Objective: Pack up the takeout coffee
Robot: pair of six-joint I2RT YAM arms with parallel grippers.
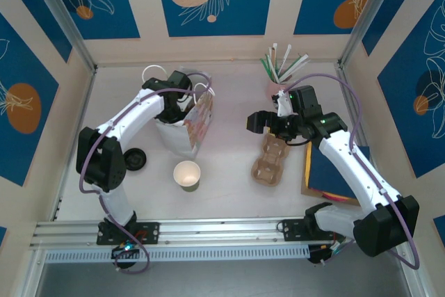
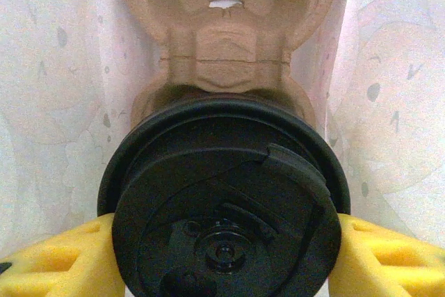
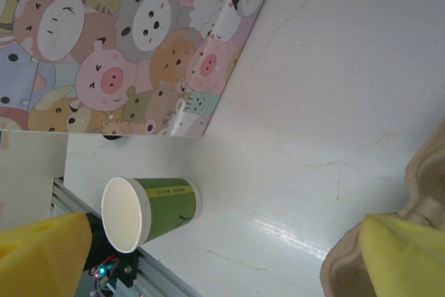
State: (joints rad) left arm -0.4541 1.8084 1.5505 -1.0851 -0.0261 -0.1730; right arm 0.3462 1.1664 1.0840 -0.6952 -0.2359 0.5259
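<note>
takeout coffee [image 2: 226,220] clasped by left fingers [image 2: 49,262] inside the gift bag [image 1: 198,124], right fingers [image 3: 42,255] spread wide, near the cardboard carrier [image 1: 270,161]

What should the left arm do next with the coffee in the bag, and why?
Probably lower the cup a little, then let go. The left gripper grips the lidded coffee cup inside the bag, just over the near pocket of the cardboard carrier. I cannot tell whether it is seated yet.
</note>
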